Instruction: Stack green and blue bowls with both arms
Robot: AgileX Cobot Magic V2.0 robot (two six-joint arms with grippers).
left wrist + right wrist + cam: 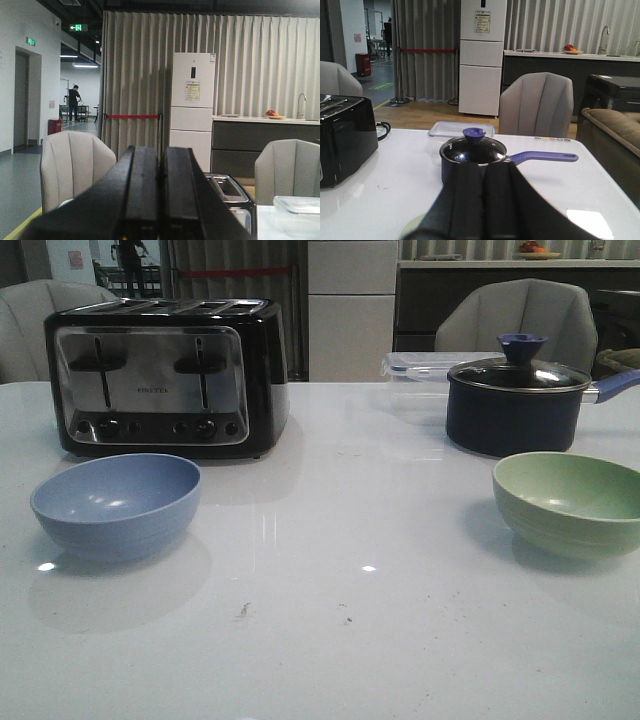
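Bowls, two: blue bowl (116, 503) at 9 o'clock on the tabletop (340, 620), in front of the toaster (165, 375); green bowl (570, 502) at 3 o'clock, in front of the navy lidded pot (516, 400), its right side cut by the frame edge; both upright, well apart, a wide bare stretch of tabletop between them.

Toaster, one; pot, one; clear lidded container (420, 365), one, behind the pot.

Front view shows both bowls and neither arm; left wrist view shows the left tool (161, 200) with fingers pressed together, raised, toaster top beyond, no bowl; right wrist view shows the right tool (485, 205) likewise pressed together, a sliver of green rim just beneath it, pot beyond.
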